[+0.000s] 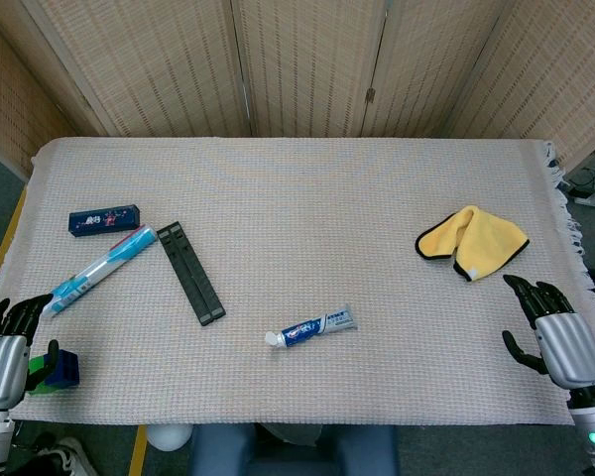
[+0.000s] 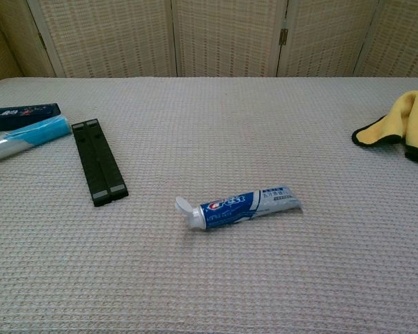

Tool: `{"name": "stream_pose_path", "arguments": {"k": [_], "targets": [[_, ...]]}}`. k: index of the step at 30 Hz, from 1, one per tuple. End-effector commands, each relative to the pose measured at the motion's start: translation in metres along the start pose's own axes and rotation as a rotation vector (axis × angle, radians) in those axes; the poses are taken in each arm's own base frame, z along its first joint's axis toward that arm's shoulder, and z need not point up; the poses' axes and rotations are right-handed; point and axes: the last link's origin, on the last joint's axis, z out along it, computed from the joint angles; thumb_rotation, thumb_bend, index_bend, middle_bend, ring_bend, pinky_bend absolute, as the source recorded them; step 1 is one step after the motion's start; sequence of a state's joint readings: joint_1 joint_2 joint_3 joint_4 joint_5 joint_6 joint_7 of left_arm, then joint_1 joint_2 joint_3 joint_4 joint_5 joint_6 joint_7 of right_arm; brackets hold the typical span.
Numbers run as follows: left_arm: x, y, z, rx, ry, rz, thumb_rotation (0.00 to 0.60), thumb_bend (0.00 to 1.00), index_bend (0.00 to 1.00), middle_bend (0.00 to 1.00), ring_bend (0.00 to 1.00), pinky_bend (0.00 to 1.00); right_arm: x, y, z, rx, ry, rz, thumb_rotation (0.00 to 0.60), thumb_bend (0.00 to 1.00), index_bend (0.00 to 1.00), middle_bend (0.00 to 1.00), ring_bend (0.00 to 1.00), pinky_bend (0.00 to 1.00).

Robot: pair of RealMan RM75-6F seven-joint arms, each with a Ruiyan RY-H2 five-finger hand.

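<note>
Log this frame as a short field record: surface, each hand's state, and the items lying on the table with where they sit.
surface: table under a beige woven cloth
left hand: at near left edge, fingers apart, holds nothing
right hand: at near right edge, fingers apart, holds nothing
centre: toothpaste tube, lying flat
left side: black strip, long blue-white tube, dark blue box
right side: yellow cloth, folded

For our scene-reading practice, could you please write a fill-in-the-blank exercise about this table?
1. The folded cloth is ____ with a dark edge.
2. The toothpaste tube has its white cap pointing toward the robot's ____ side.
3. The black clip bar lies to the left of the ____.

Missing words: yellow; left; toothpaste tube
</note>
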State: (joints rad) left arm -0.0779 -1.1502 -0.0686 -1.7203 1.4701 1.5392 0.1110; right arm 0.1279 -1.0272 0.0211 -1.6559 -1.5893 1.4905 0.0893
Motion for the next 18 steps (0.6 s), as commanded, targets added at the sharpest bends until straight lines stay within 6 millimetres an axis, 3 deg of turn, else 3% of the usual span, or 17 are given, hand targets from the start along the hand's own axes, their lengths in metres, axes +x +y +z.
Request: {"name": "stream_pose_path", "arguments": {"k": [1, 13, 18], "targets": [[0.0, 0.0, 0.001, -0.004, 0.003, 0.001, 0.6, 0.6, 0.14, 0.18, 0.15, 0.0, 0.0, 0.002, -0.003, -0.016, 0.005, -0.001, 0.6, 0.48, 0.06, 0.14, 0.2, 0.13], [-0.002, 0.001, 0.0, -0.014, 0.0, -0.004, 0.6, 0.6, 0.14, 0.18, 0.15, 0.0, -0.001, -0.005, -0.004, 0.007, 0.011, 0.007, 0.6, 0.48, 0.06, 0.14, 0.2, 0.13], [0.001, 0.001, -0.001, -0.02, 0.007, -0.005, 0.6, 0.6, 0.15, 0.18, 0.15, 0.0, -0.011, -0.027, 0.013, 0.101, -0.041, -0.004, 0.6, 0.48, 0.06, 0.14, 0.2, 0.13]]}}
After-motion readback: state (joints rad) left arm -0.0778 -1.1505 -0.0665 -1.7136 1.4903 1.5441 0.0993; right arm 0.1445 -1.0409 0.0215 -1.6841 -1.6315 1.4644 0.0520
